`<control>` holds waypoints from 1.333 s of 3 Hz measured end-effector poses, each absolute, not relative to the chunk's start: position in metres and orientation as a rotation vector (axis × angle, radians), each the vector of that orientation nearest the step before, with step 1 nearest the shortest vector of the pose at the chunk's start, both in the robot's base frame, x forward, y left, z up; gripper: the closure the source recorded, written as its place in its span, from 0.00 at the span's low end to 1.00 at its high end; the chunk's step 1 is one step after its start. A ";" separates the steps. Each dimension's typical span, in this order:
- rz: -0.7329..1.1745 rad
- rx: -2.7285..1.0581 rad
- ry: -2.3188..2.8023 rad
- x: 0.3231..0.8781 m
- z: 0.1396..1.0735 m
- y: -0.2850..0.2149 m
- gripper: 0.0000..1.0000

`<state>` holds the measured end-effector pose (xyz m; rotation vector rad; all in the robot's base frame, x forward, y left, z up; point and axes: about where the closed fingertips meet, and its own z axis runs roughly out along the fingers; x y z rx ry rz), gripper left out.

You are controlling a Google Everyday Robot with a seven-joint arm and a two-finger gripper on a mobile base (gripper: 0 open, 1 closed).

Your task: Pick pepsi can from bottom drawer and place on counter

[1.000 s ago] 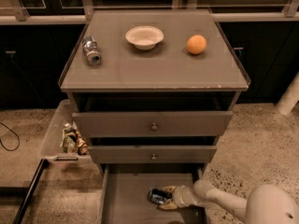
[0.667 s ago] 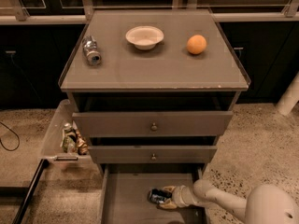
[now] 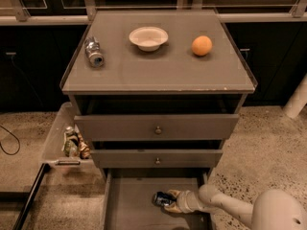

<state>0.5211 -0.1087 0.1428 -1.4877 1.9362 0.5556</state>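
The pepsi can (image 3: pixel 162 199), dark blue with a silvery end, lies on its side on the floor of the bottom drawer (image 3: pixel 129 205), which is pulled out. My gripper (image 3: pixel 169 201) reaches in from the right on a pale arm and is closed around the can, low over the drawer floor. The counter (image 3: pixel 158 66) is the flat grey-brown top of the cabinet, above the two knobbed drawers.
On the counter lie a silver-grey can (image 3: pixel 94 52) at the left, a white bowl (image 3: pixel 148 37) in the middle and an orange (image 3: pixel 202 45) at the right. A clear bin (image 3: pixel 69 140) with small items is at the cabinet's left side. Both knobbed drawers stand slightly open.
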 end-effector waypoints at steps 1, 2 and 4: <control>0.560 -1.496 1.941 0.515 0.146 -0.107 1.00; 0.589 -1.523 1.904 0.504 0.180 -0.103 1.00; 0.557 -1.598 1.809 0.496 0.314 -0.115 1.00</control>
